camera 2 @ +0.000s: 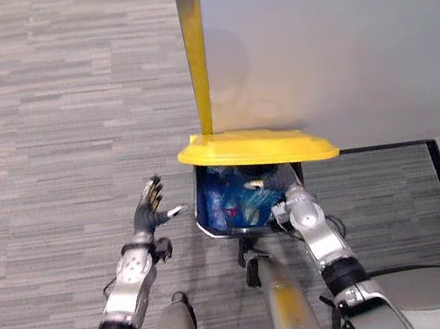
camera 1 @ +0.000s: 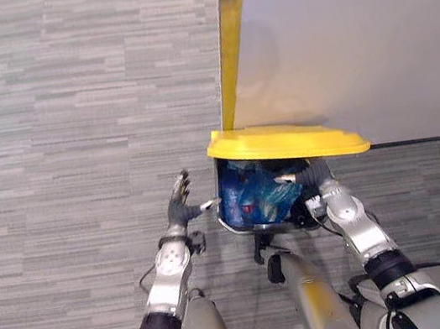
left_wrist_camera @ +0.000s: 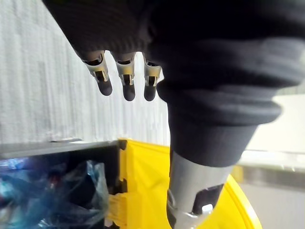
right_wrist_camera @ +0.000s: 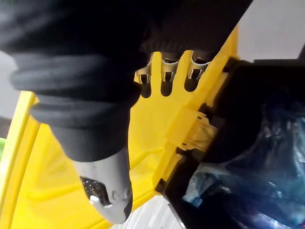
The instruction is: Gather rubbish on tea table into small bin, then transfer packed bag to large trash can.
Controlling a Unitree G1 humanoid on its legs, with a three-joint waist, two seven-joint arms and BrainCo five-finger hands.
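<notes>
Floor: grey striped carpet (camera 1: 41,119). It meets a pale grey wall (camera 1: 348,22) with a yellow edge strip (camera 1: 227,52) running down to the can.

Large trash can (right_wrist_camera: 248,90): black body, set against the wall at the foot of the strip. It stands directly ahead of the robot, between the 2 arms. Yellow lid (camera 1: 284,141): hinged up and tilted over the back of the mouth, which leaves the front of the opening free for loading.

Blue bag (camera 1: 251,193): crumpled translucent plastic, lying inside the can below the rim, with darker contents showing through. Neither hand is holding it. Judgement: the transfer to the large can looks complete.

Right hand (camera 1: 312,178): at the can's right rim, just under the raised lid. Its wrist view shows the fingers (right_wrist_camera: 164,78) straight and side by side, aimed at the lid's yellow underside and empty. Cannot tell whether they touch the lid. Judgement: it may be placed there to keep the lid from dropping.

Left hand (camera 1: 182,208): outside the can, just beside its left wall, over the carpet. Fingers (left_wrist_camera: 128,76) are extended and spread, thumb pointing toward the can, holding nothing. Judgement: it is held clear of the mouth.
</notes>
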